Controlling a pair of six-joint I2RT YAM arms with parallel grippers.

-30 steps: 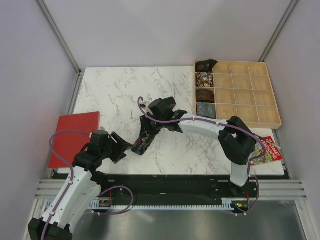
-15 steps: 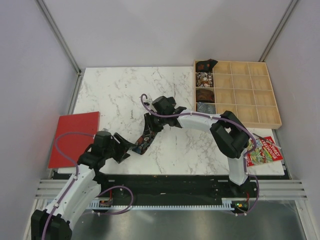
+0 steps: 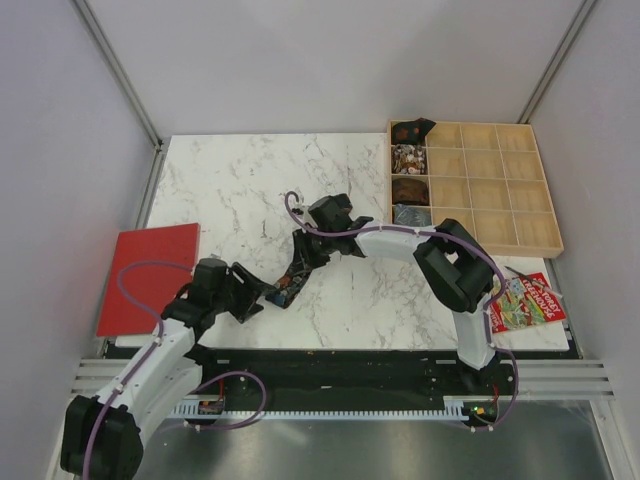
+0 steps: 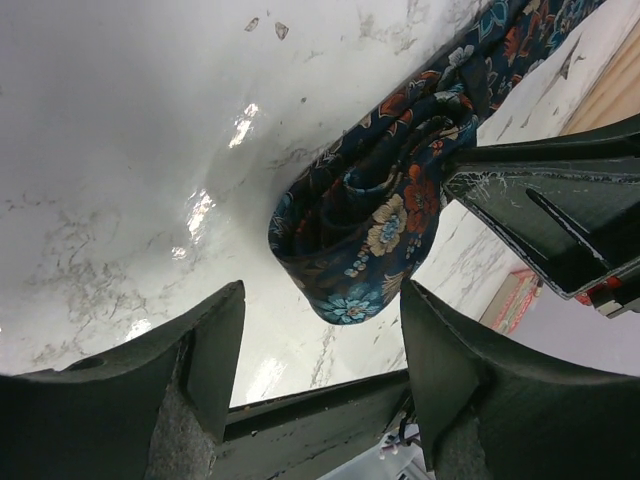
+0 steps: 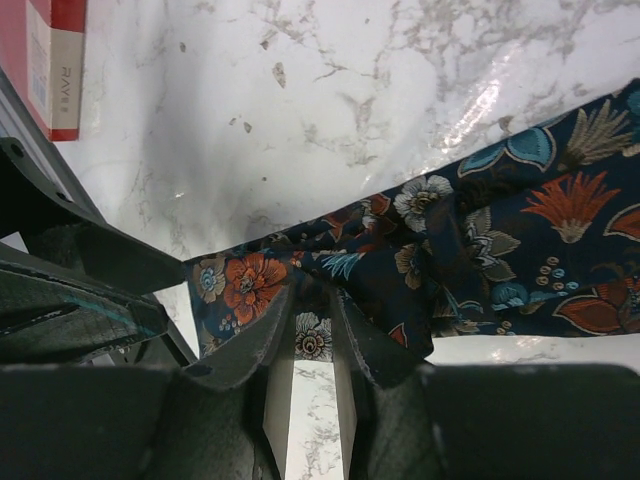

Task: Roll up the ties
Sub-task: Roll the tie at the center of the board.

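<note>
The tie (image 3: 290, 282) — dark, printed with red, blue and orange flowers — is lying near the front edge of the marble worktop (image 3: 220, 190), between the two arms. Its near end is wound into a loose roll and the rest of its length is running away toward the middle of the worktop. In the left wrist view the roll (image 4: 365, 235) is resting on its side with its coils showing. The left fingers (image 3: 258, 291) are standing well apart just short of it (image 4: 320, 350), gripping nothing. The right fingers (image 3: 299, 262) are reaching in from the far side and are drawn close together. They are pinching a bunched fold of the fabric (image 5: 312, 330) where the roll meets the loose length (image 5: 520, 240), and one dark finger is pressing against the roll's side in the left wrist view. At the far right corner a wooden compartment tray (image 3: 500, 190) is sitting on the worktop. Its left-hand column is holding four rolled ties (image 3: 408, 190), and the farthest one is poking over the rim. A flat red board (image 3: 150, 275) is lying at the left edge, while a colourful booklet (image 3: 530, 302) is resting at the front right corner — partly hidden behind the right arm.
</note>
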